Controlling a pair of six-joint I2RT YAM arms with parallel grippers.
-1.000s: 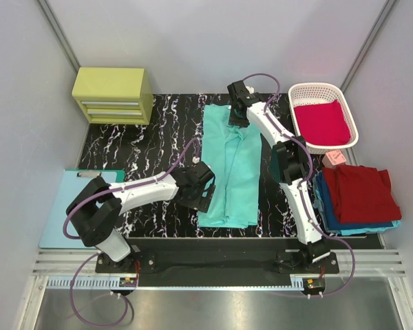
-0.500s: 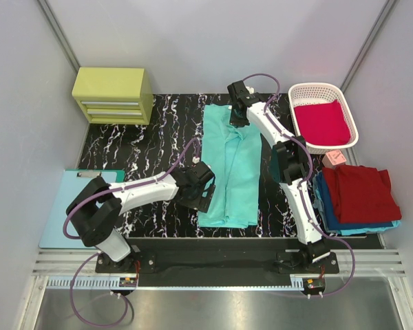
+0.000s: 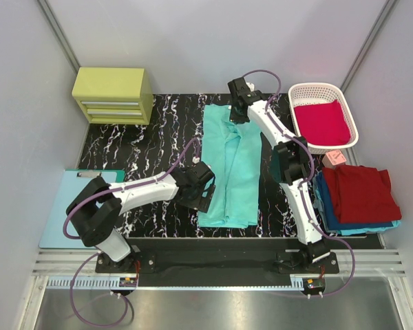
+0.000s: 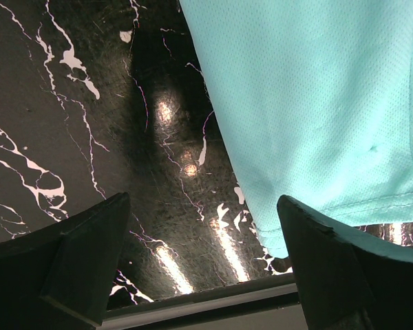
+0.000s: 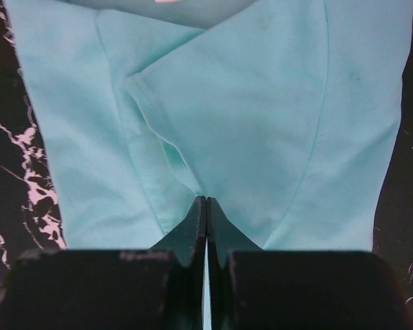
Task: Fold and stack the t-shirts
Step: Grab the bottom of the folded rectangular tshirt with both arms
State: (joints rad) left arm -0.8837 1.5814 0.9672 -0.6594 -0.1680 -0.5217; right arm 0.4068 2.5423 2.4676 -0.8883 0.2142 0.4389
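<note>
A mint-teal t-shirt [image 3: 230,172] lies folded lengthwise into a long strip on the black marble mat [image 3: 138,148]. At its far end my right gripper [image 3: 238,117] [image 5: 206,200] is shut on a fold of the shirt [image 5: 261,103], the cloth creases meeting at its tips. My left gripper [image 3: 205,198] [image 4: 201,206] stands open at the shirt's near left corner [image 4: 316,103], its right finger over the hem. A dark red t-shirt [image 3: 358,192] tops a stack over a blue one [image 3: 325,206] at the right. A crimson t-shirt [image 3: 321,122] lies in the basket.
The white lattice basket [image 3: 315,86] stands at the back right, with a small pink object [image 3: 335,158] in front of it. A yellow-green drawer box [image 3: 113,94] sits at the back left. A pale blue clipboard [image 3: 58,216] lies at the left edge.
My right gripper has closed on the far end of the mint-teal shirt and shifted slightly. The left arm has not moved.
</note>
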